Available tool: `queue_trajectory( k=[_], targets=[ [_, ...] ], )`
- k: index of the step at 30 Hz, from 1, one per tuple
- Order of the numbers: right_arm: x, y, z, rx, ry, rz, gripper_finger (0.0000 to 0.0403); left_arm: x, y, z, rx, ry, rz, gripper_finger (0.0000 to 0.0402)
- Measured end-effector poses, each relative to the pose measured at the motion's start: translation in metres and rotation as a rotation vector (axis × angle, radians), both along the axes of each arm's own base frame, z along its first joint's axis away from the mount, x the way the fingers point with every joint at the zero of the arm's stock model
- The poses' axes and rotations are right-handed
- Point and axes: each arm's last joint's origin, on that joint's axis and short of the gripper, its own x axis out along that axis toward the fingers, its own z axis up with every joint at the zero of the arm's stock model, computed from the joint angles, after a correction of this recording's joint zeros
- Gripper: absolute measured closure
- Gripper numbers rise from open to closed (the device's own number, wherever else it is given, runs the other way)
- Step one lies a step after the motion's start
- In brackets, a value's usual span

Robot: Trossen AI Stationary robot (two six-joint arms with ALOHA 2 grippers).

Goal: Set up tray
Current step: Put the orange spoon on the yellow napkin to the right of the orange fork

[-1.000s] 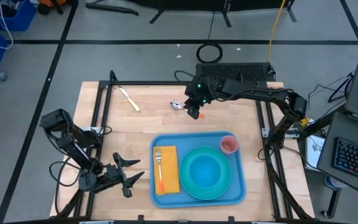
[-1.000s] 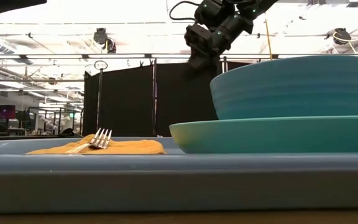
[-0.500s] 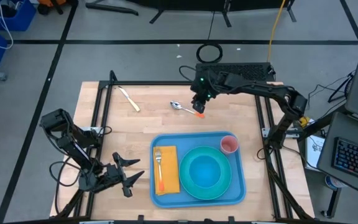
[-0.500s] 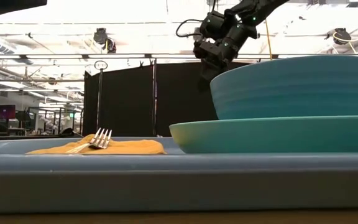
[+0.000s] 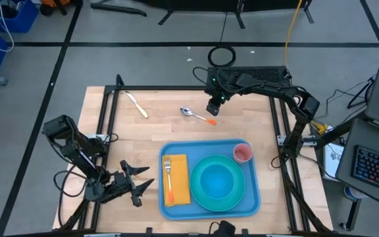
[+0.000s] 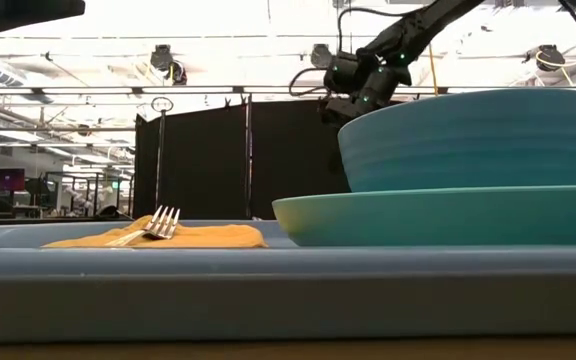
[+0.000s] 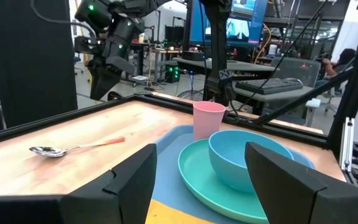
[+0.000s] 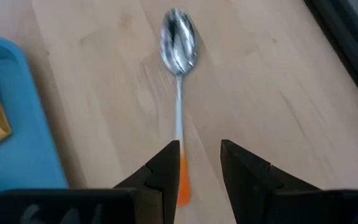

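Note:
A blue tray lies at the table's near middle. It carries a teal plate with a bowl, a pink cup, and a yellow napkin with a fork on top. A spoon with an orange handle end lies flat on the wood beyond the tray. My right gripper hovers open over that handle end, pointing steeply down, fingers on either side of it. My left gripper waits open at the near left, pointing level toward the tray.
A knife lies on the wood at the far left. A black frame rail runs along the table's right side, close to my right arm. Bare wood lies between the spoon and the tray's far rim.
My right gripper has swung toward the table's right edge and sunk lower, tipping more steeply down over the spoon's orange handle end. The spoon has stayed where it was.

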Motion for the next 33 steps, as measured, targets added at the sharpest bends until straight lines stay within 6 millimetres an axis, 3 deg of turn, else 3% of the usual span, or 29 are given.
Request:
queue_trajectory(
  k=[9, 33],
  targets=[
    [-0.010, -0.012, -0.001, 0.003, 0.014, -0.033, 0.0298, 0.000, 0.000, 0.000, 0.004, 0.002, 0.000, 0.0151],
    [-0.026, -0.024, -0.004, 0.013, 0.075, -0.025, 0.0298, 0.000, 0.000, -0.001, 0.011, 0.006, 0.000, 0.0151]
  ],
)
